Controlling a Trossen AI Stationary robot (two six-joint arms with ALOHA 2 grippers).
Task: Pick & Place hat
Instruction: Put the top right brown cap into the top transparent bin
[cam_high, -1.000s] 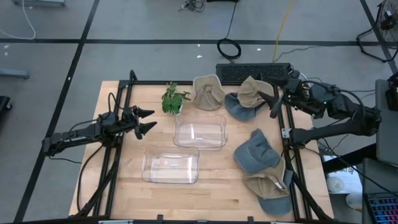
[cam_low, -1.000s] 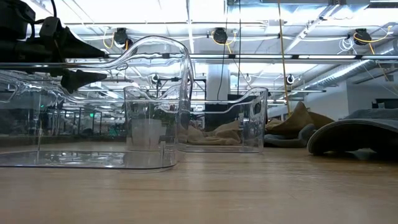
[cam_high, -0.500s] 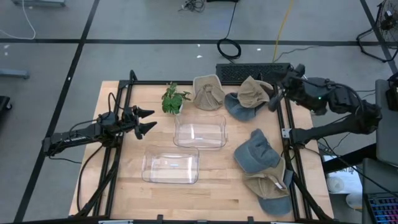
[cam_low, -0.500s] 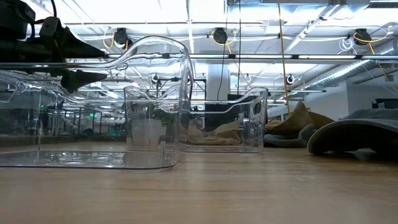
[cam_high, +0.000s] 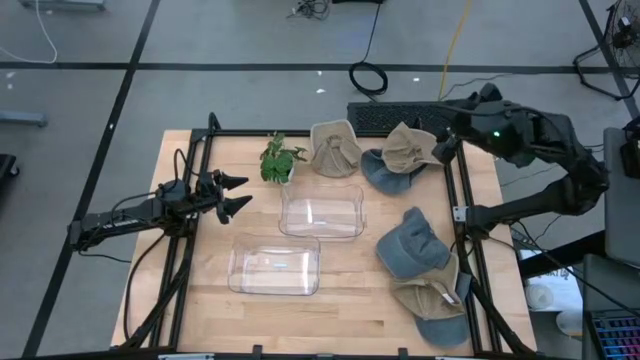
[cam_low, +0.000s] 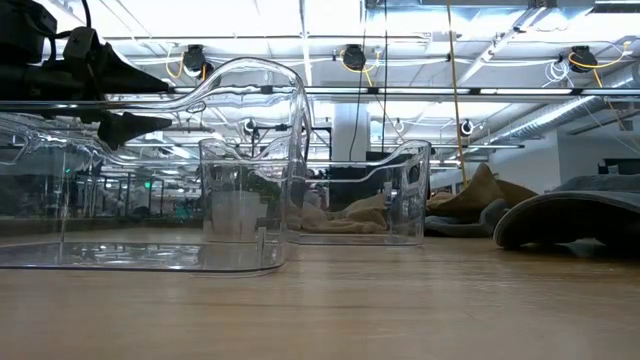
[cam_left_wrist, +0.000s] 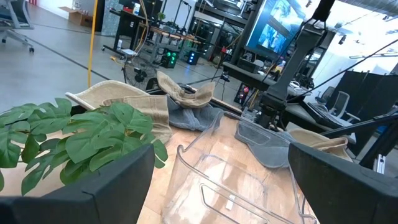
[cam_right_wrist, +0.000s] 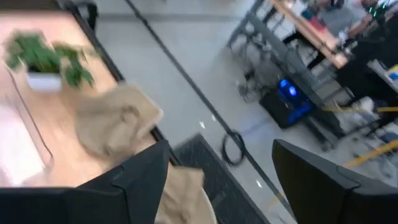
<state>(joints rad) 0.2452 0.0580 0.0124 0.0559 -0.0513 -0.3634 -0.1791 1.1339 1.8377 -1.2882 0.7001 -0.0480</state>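
A: Right end effector (cam_high: 441, 146)?

B: Over the far right corner of the table (cam_high: 200, 300), above the tan-and-blue cap (cam_high: 398, 155). Fingers spread apart in the right wrist view, nothing between them. That cap lies on the wood just beside a tan hat (cam_high: 334, 148).

A: Other hats?

B: Two more near the right edge, closer to the front: a blue cap (cam_high: 410, 243), and a tan cap with a blue brim (cam_high: 433, 302) touching it. All four rest on the table; none sits in a bin.

A: Bins?

B: Two clear plastic bins mid-table. The far bin (cam_high: 321, 212) is next to the blue cap; the near bin (cam_high: 275, 264) is just in front and to the left of it.

A: Left side?

B: Left end effector (cam_high: 237, 193) hangs over the left part of the table, fingers wide, holding nothing. A small potted plant (cam_high: 279, 160) stands between it and the tan hat.
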